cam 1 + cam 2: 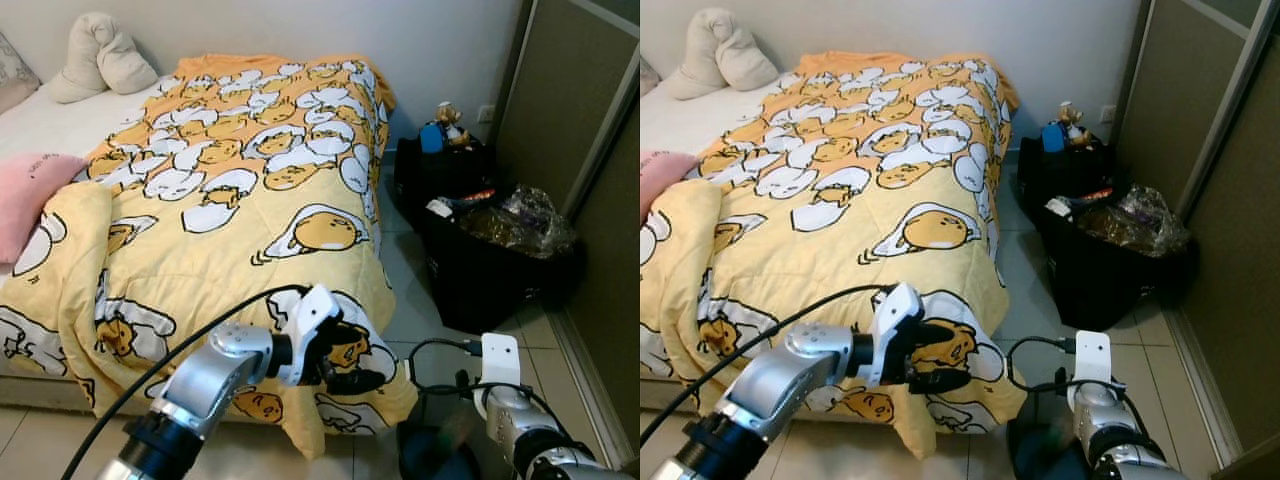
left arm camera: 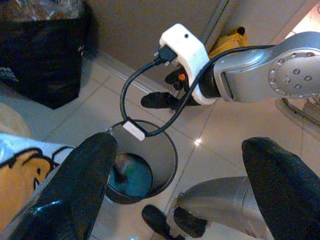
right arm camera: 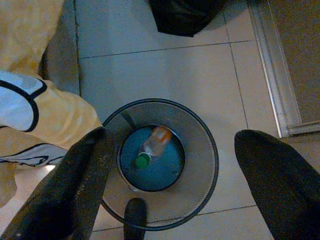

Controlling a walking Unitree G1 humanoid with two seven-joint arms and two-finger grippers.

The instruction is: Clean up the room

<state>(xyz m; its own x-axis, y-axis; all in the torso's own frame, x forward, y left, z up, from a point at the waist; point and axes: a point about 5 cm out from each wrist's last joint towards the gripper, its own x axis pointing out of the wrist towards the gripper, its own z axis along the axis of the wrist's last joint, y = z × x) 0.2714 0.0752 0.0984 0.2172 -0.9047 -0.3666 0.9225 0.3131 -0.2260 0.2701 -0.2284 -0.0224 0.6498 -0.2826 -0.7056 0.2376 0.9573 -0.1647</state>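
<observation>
A round black mesh waste bin (image 3: 210, 150) stands on the tiled floor by the bed's foot corner. Inside it lies a clear plastic bottle (image 3: 152, 145) with a green cap. My right gripper (image 3: 177, 190) hangs open directly above the bin, holding nothing. My left gripper (image 1: 350, 362) is open too, level with the hanging corner of the yellow egg-print blanket (image 1: 250, 200), its fingers pointing toward the right arm (image 1: 520, 420). In the left wrist view the bin (image 2: 172, 160) sits below between the fingers (image 2: 80, 185).
The blanket covers most of the bed, with a pink pillow (image 1: 25, 195) and a cream cushion (image 1: 95, 60) on the mattress. Black bags (image 1: 480, 270) stuffed with clutter and clear plastic (image 1: 525, 215) stand against the wall. A sliding door panel (image 1: 590, 150) lines the right side.
</observation>
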